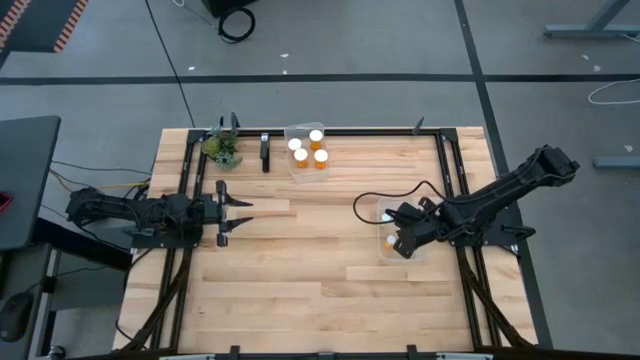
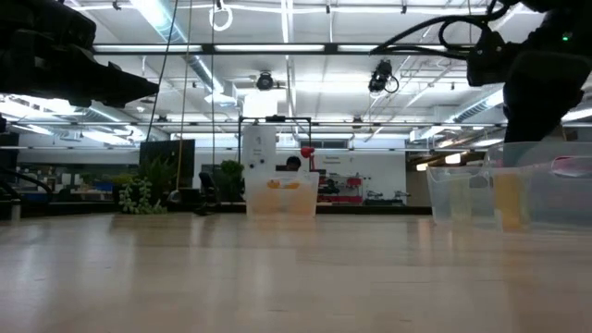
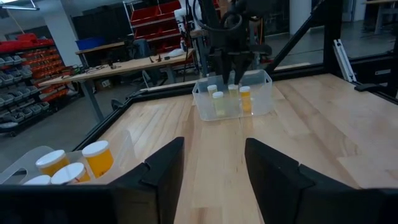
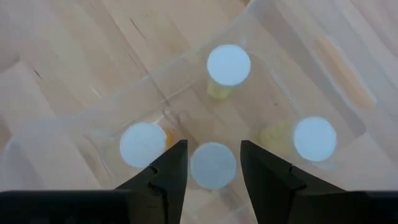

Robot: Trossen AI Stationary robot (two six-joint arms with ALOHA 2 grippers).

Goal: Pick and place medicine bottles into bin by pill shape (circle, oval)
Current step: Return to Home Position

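Closest to the lens are the two dark, matte, wedge-shaped fingers (image 4: 163, 175) of my right gripper (image 4: 213, 149). They are spread apart and grasp nothing. One round white cap (image 4: 213, 167) shows in the gap beneath them. Three more such caps ring it, each on one of the medicine bottles (image 4: 229, 65). These are small amber cylinders standing upright inside the right-hand bin (image 4: 180, 62), a thin-walled clear plastic box with rounded corners. In the high view this bin sits right of centre, and my right gripper hangs directly over it.

A second clear box, the top bin (image 1: 290, 130), stands at top centre of the high view against the table's far rail. It holds four more orange, white-capped bottles, all upright. Any print on the bottles is too small to read.

My left gripper (image 1: 240, 214) lies left of centre in the high view, fingers released and empty.

The table (image 1: 300, 290) is made of smooth pale wooden planks and framed by black rails. A small green plant (image 1: 222, 148) and a black bracket (image 1: 265, 152) stand just left of the top bin. A black cable (image 1: 362, 203) on the right arm loops through the air above the right-hand bin. Bare planks run between my two grippers and across the lower half of the frame.
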